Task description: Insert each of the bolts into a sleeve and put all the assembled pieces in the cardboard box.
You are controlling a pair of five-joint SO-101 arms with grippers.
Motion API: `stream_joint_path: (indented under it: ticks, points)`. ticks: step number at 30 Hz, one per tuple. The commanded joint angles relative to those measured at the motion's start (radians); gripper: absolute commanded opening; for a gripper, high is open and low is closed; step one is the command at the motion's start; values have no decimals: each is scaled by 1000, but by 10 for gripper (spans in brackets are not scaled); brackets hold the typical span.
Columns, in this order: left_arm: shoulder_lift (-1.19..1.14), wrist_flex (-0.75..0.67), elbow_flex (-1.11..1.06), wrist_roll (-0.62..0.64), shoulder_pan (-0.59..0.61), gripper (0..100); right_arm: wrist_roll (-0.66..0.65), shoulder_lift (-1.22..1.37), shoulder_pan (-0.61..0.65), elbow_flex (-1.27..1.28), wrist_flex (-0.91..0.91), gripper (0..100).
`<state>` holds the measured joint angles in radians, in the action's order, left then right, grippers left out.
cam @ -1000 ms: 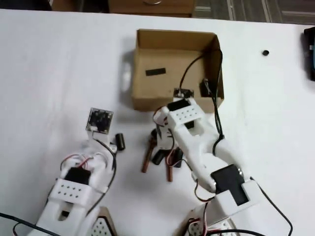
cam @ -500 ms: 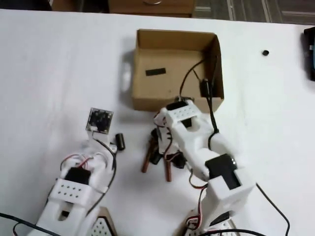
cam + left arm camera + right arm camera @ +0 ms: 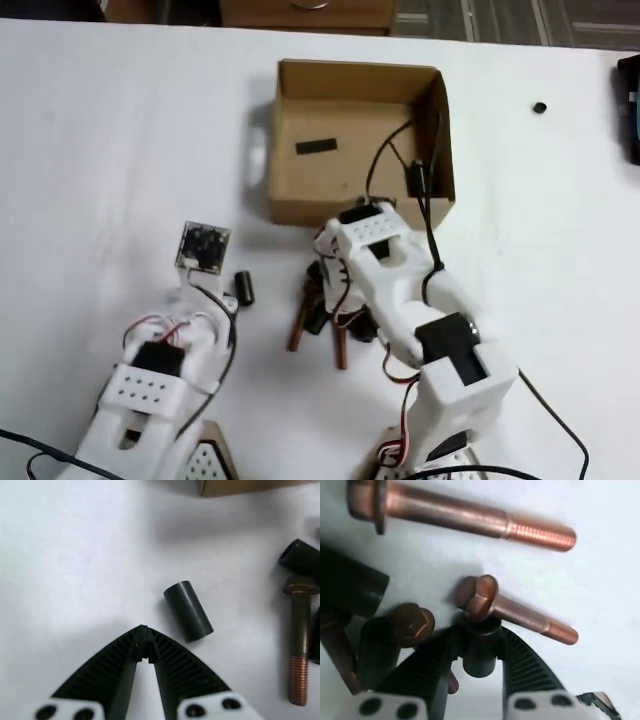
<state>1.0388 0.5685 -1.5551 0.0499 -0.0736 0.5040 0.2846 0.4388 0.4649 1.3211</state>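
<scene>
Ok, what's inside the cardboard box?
The cardboard box shows a flat black strip on its floor and a black sleeve near its right side. The right arm's cable covers part of its right side; anything beneath is hidden.

The high view looks steeply down from well above the white tabletop (image 3: 120, 130). The arm bases are at its near edge and the open brown cardboard box (image 3: 300, 205) is at the far middle.

The left wrist view sits low and close behind the left gripper (image 3: 144, 644), whose black ribbed tips meet. It faces the far side and catches a box corner. It shares the lone black cylindrical sleeve (image 3: 188, 611) with the high view, where that sleeve (image 3: 243, 287) lies between the arms.

The right wrist view is nearest, just above the copper-coloured hex-head bolts (image 3: 465, 517). Here the right gripper (image 3: 480, 632) pinches a short black sleeve (image 3: 480, 657).
</scene>
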Motion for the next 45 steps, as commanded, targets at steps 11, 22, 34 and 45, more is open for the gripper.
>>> stream_joint_path:
  ticks: [11, 22, 34, 45]
  points:
    - [12, -18, 2, 5, -12, 20, 0, -394, 16, -11, 31, 20]
    - [12, -17, 2, 5, -12, 20, -38, -711, -53, -9, 54, 20]
    - [12, -15, 5, 5, -12, 20, -206, -934, -111, -2, 59, 20]
    - [8, 255, 203, 164, -12, 20, -305, -1225, -180, 75, 53, 20]
